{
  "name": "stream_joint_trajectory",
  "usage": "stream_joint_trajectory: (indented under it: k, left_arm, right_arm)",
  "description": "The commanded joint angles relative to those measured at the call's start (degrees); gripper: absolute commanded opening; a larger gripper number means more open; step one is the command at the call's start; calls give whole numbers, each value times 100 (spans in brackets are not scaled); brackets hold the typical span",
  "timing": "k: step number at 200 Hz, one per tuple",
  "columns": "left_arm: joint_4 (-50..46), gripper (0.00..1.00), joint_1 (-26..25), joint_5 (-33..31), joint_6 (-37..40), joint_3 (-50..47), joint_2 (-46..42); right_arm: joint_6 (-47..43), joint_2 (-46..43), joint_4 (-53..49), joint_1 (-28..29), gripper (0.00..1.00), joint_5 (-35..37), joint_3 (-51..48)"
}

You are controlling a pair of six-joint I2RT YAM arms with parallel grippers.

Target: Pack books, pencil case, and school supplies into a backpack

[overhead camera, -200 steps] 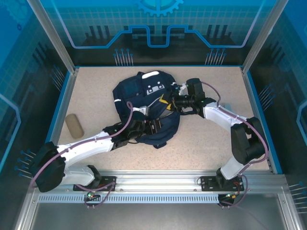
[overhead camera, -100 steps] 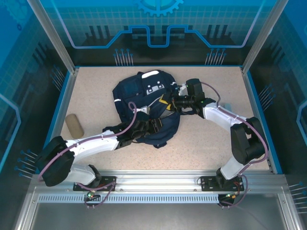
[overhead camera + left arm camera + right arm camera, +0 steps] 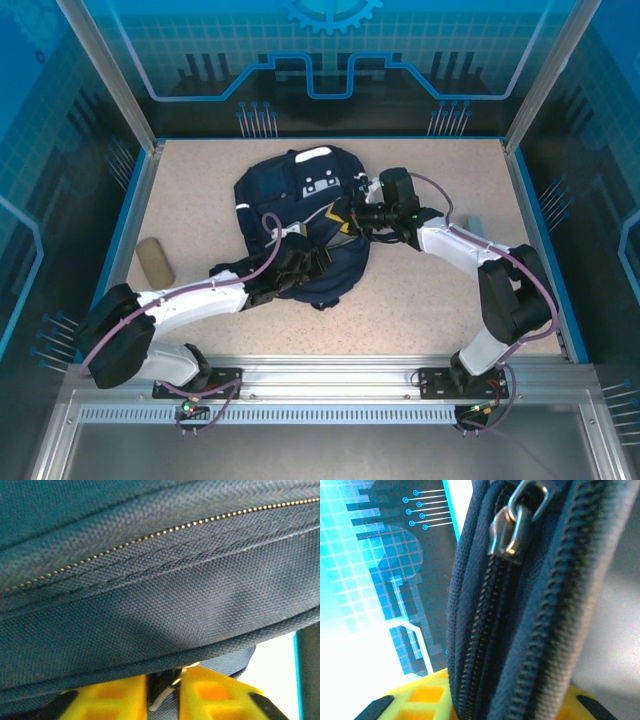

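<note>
Navy backpack (image 3: pixel 270 192) is seen crumpled mid-table, white-marked patch up; tan pencil case (image 3: pixel 155 261) is laid well apart, nr left edge.

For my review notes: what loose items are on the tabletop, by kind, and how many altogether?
backpack: 1
pencil case: 1
small pale-blue item beside the right arm, too small to identify: 1
Total: 3
</note>
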Motion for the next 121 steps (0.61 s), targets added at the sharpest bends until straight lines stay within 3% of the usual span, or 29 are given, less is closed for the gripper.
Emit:
stream_joint_trajectory:
  k: [1,34,91,121]
  left_arm:
    - [-294,14,38,-384,-25,156,-47]
    - [-628,0,45,-599,246,106,-277]
    - [-1968,0,75,-1331,688,-1,-654]
    - [-2225,0,233,-1511,739,-331,-893]
  right_arm:
    - [-150,-182,98,98,25,-177,2]
    - [-379,-300,-229,-31,23,10,18]
    - [-932,-651,-1165,-370,14,695,58]
    - [-1009,-736,-1147,-634,12,803,-63]
